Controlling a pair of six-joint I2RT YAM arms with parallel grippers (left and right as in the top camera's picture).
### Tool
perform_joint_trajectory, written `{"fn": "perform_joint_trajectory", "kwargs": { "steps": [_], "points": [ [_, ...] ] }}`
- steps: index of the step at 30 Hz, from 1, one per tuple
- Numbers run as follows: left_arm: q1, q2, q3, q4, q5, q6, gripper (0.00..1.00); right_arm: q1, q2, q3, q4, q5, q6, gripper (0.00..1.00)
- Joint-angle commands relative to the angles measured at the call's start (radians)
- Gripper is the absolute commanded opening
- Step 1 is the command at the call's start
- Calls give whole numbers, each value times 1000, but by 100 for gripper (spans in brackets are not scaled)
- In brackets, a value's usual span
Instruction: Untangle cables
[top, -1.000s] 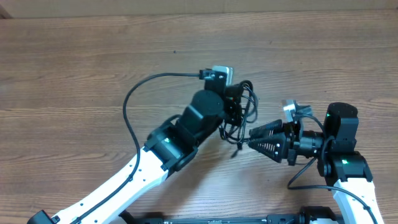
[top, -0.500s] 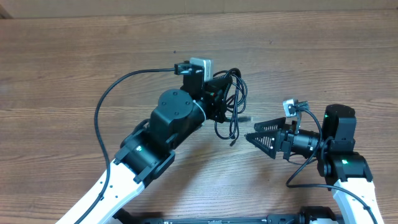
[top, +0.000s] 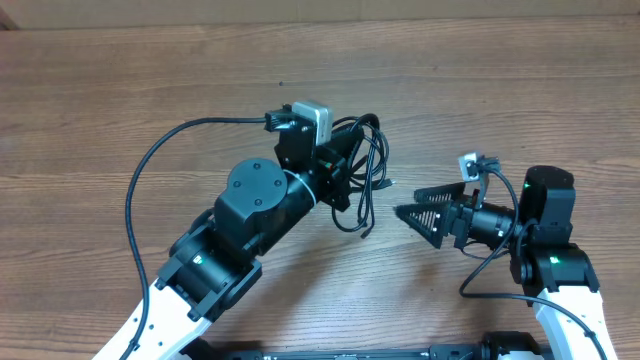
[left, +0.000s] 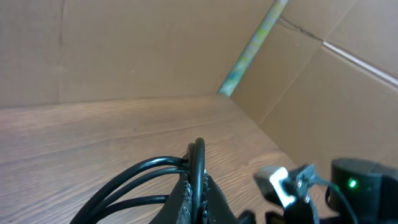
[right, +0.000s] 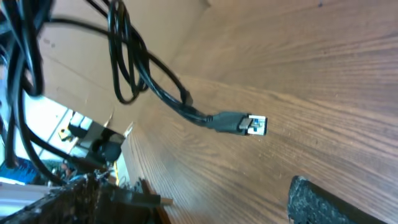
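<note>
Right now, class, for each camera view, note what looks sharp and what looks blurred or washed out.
Overhead: evenly lit and sharp, cables crisp against the table. Left wrist: near cable loops clear, the right arm behind them soft. Right wrist: the plug is sharp, the camera's own fingers dark and blurred at the bottom edge, a patch at left washed out.

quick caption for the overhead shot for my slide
Left hand shut on the looped black cables; right hand open, facing a dangling plug end without touching it, over the wooden table.
</note>
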Motion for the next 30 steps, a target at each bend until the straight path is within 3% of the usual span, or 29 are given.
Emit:
{"fn": "perform_joint_trajectory", "kwargs": {
  "steps": [1,10,19,30],
  "points": [
    [6,-42,23,-26,16,87,4,3,-3,18,44,2,89,96],
    [6,-121,23,-114,29,168,4,3,-4,18,193,-37,255,99],
    [6,-171,23,-209,105,299,4,4,-4,18,471,-135,496,100],
    [6,-174,23,-233,293,473,4,27,-4,18,614,-192,607,100]
  ]
}}
